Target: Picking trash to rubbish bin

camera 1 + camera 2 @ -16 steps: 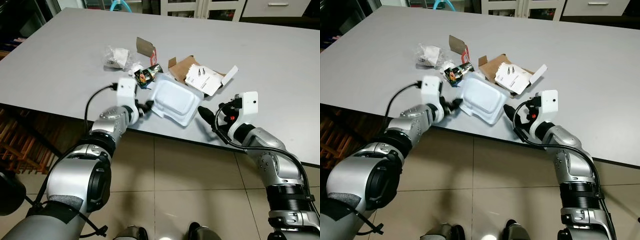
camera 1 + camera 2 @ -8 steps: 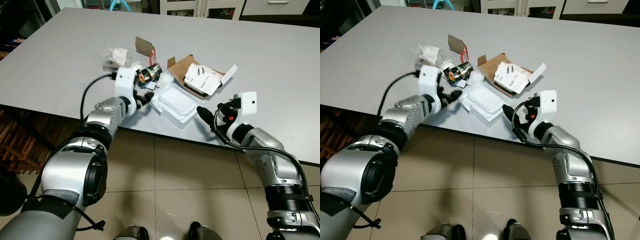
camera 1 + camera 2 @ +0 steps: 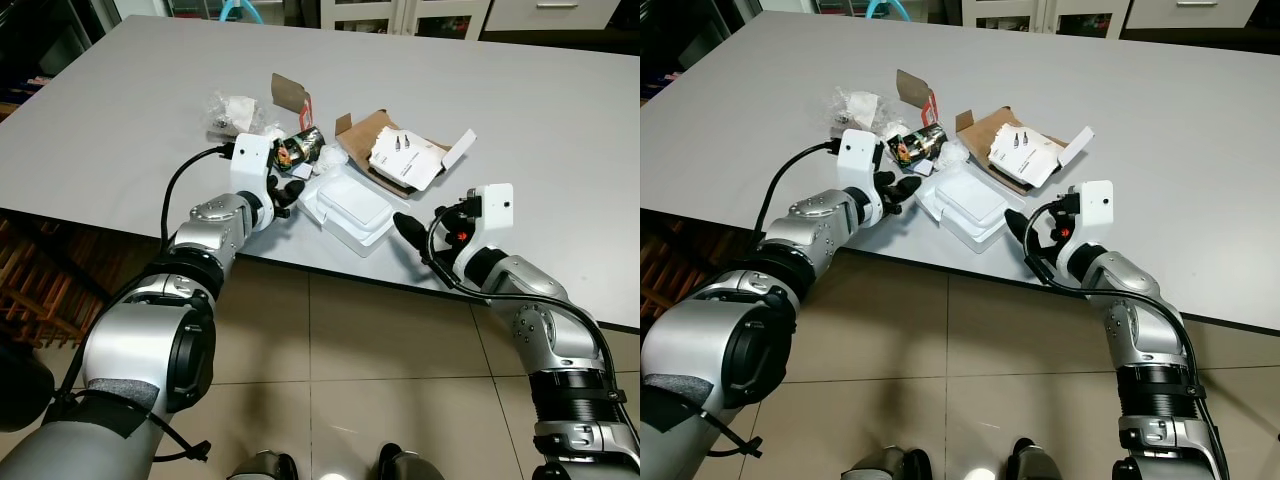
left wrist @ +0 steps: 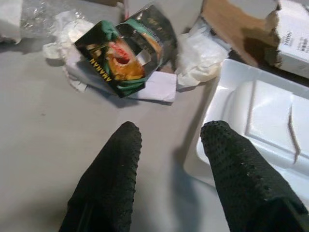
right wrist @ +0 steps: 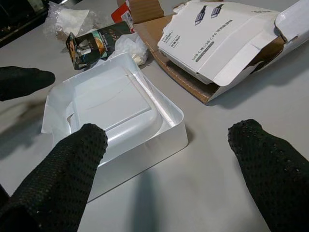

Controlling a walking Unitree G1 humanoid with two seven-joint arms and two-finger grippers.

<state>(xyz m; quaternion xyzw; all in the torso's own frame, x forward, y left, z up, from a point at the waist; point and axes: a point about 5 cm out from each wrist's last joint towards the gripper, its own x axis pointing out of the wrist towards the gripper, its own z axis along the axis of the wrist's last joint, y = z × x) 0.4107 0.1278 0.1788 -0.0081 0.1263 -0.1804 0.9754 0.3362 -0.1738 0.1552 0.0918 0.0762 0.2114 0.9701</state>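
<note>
No trash is binned yet. White plastic tray (image 3: 348,207), snack wrapper (image 3: 298,150) and opened carton (image 3: 400,158) are left on table (image 3: 130,110). Left gripper (image 3: 284,193) and right gripper (image 3: 408,230) are held open, empty, flanking the tray.

Glossy plastic tray (image 5: 116,116), matt table (image 3: 120,110)

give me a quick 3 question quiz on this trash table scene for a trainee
1. True or false: the left gripper is holding the white plastic tray.
2. Which item lies nearest the left gripper's fingertips? A) green snack wrapper B) white printed box C) clear plastic bag
3. Fill in: the right gripper is ____, with the tray's corner between its fingers.

Key: 1 false; 2 A; 3 open
</note>
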